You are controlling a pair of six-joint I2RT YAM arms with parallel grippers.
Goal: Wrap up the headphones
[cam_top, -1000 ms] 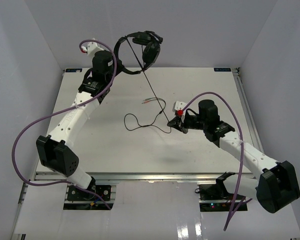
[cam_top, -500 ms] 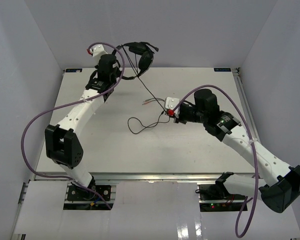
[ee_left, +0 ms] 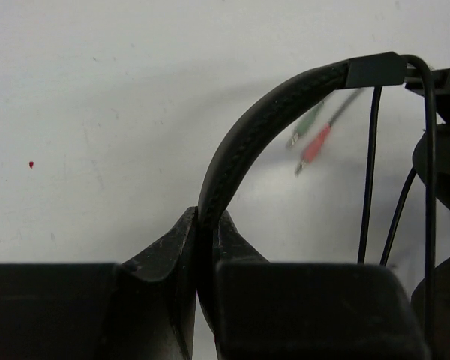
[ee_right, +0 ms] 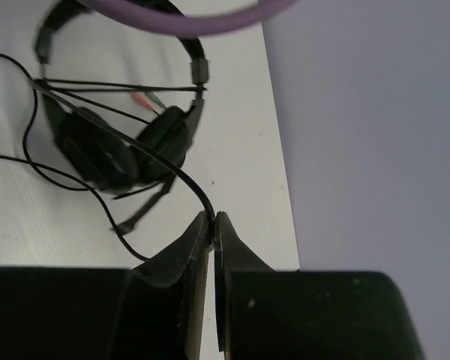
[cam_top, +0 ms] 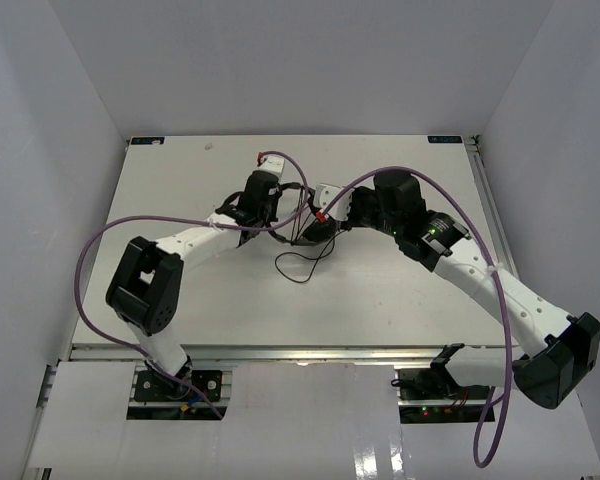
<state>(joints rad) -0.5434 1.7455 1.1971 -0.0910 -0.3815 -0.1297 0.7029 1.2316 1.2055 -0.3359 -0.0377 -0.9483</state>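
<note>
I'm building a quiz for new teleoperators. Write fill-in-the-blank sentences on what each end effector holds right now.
1. On the black padded headphones, the left end effector is shut on the thin curved ____.
2. The right end effector pinches their long thin dark ____.
3. Beside the small red plug lies a ____ one.
Missing: headband; cord; green.

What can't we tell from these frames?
- Top view: headphones mostly hidden between left gripper and right gripper; wraps uncountable.
- Left wrist: ear cups cut by right edge; plugs blurred.
- Right wrist: cord runs off left edge; purple cable crosses the headband top.
</note>
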